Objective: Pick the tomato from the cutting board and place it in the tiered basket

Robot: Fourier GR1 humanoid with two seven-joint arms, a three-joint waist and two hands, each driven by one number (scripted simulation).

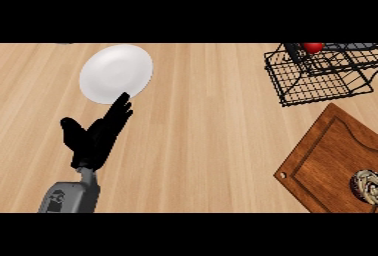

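Tomato (pixel 313 47) sitting in the tiered basket (pixel 319 82), far right.
I am resting my left hand (pixel 96 136) released near the plate (pixel 116 73); swinging it could be knocking that plate.

tomato (pixel 313 47): you see it partly hidden behind the tiered basket (pixel 317 80) wires
cutting board (pixel 332 165): cut off at right edge

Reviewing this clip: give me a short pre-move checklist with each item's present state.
1. Tomato inside the tiered basket: ok, red shape shows behind the wires.
2. Tomato off the cutting board: ok.
3. Left robot hand open, holding nothing: ok.
4. Right robot hand: cannot tell, not in view.
5. White plate undisturbed: cannot tell; left fingertips overlap its lower edge.
6. Round object on the board's right edge: cannot tell what it is.
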